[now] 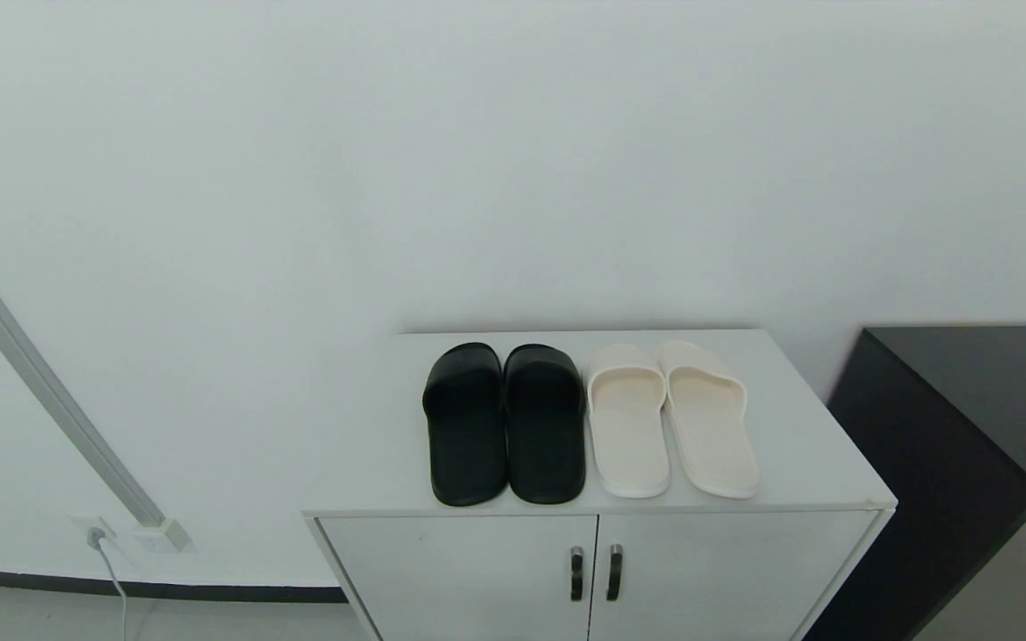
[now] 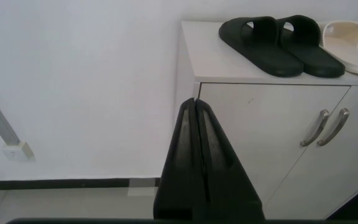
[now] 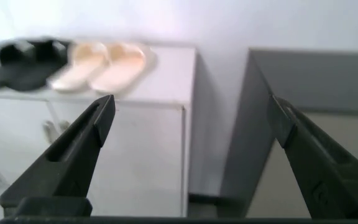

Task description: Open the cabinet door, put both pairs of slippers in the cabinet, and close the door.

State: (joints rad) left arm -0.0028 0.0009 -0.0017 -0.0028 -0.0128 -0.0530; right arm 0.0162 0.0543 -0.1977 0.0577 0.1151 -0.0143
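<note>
White cabinet (image 1: 820,450): both doors shut, paired handles (image 1: 595,572) meeting at the centre seam. On its top, toes to the wall, the black slippers (image 1: 513,427) sit at 9 o'clock of the cream slippers (image 1: 655,445), the pairs just beside each other. Left gripper (image 2: 195,101): fingers pressed flat together, holding nothing, aimed at the cabinet's left front corner. Right gripper (image 3: 191,102): fingers spread wide, holding nothing, facing the cabinet's right side and the dark unit (image 1: 967,445) at 3 o'clock.

Black slippers (image 1: 506,423); cream slippers (image 1: 671,418); white cabinet (image 1: 798,445)
</note>
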